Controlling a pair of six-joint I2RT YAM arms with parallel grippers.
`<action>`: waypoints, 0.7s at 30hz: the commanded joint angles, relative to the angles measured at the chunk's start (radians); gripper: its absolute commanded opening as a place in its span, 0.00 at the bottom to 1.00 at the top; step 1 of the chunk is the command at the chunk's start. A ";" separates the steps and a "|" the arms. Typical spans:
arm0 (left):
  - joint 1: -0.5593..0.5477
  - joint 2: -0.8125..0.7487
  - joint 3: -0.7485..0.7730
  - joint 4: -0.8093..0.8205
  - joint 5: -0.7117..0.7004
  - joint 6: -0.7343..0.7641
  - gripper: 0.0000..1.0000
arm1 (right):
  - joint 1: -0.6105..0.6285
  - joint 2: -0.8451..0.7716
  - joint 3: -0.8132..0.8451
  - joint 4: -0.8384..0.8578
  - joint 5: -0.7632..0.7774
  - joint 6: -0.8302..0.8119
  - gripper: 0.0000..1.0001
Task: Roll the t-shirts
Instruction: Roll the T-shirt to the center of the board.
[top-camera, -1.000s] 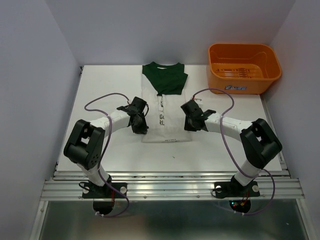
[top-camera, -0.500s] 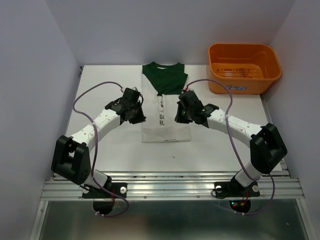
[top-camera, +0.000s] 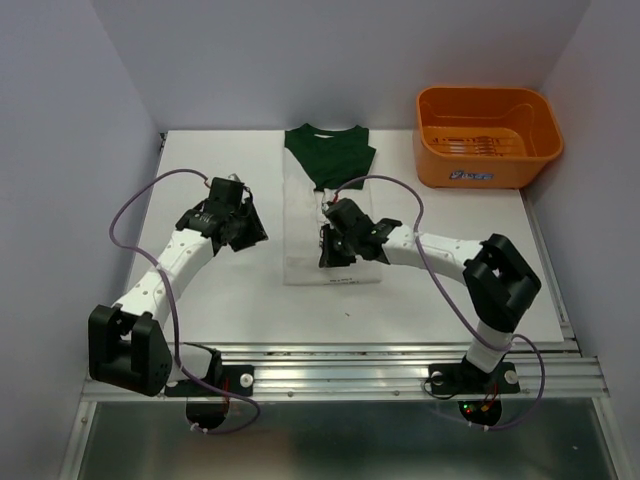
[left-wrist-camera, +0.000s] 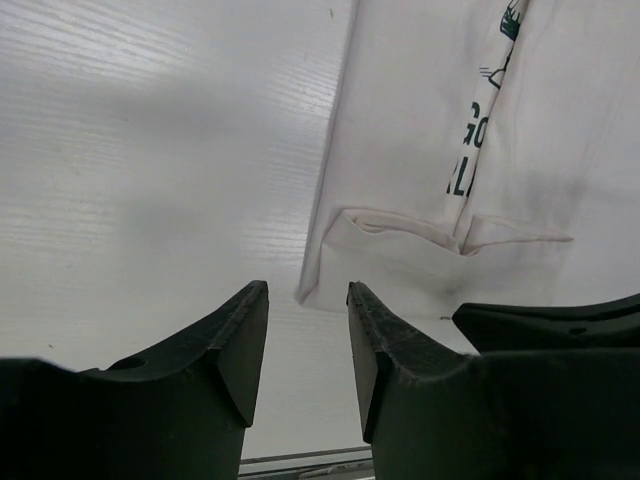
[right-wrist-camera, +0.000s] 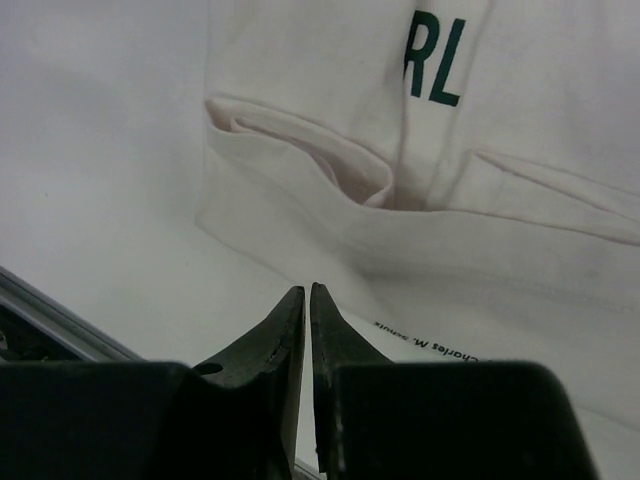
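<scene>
Left jaws: spread partway and empty; the near corner of the t-shirt (left-wrist-camera: 430, 120) lies just ahead of my tips.
Right jaws: pressed together, pinching nothing, poised at the white hem; the dark lettering sits farther ahead.
T-shirt: folded into a long strip, with the white end toward my jaws and the dark green end beyond them.
Step, as I judge it: take the near hem to start the roll.
Doing it well: part the right jaws, pinch all layers at both corners, then turn evenly.
Bench (top-camera: 200, 300): white, smooth and faintly grained, so the cloth may slide.
Room: open bench to the left of my left jaws; an orange basket (top-camera: 488, 135) well beyond my right jaws; pale walls (top-camera: 60, 150) on all sides.
</scene>
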 joint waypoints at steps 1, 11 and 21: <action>0.003 -0.038 -0.040 -0.016 0.027 0.017 0.50 | -0.008 0.033 0.025 0.045 0.063 0.020 0.12; 0.003 -0.078 -0.072 -0.014 0.075 0.024 0.75 | -0.008 0.216 0.104 0.054 0.255 0.048 0.11; -0.001 -0.185 -0.189 0.081 0.057 -0.022 0.93 | -0.008 0.030 0.053 0.028 0.296 0.040 0.13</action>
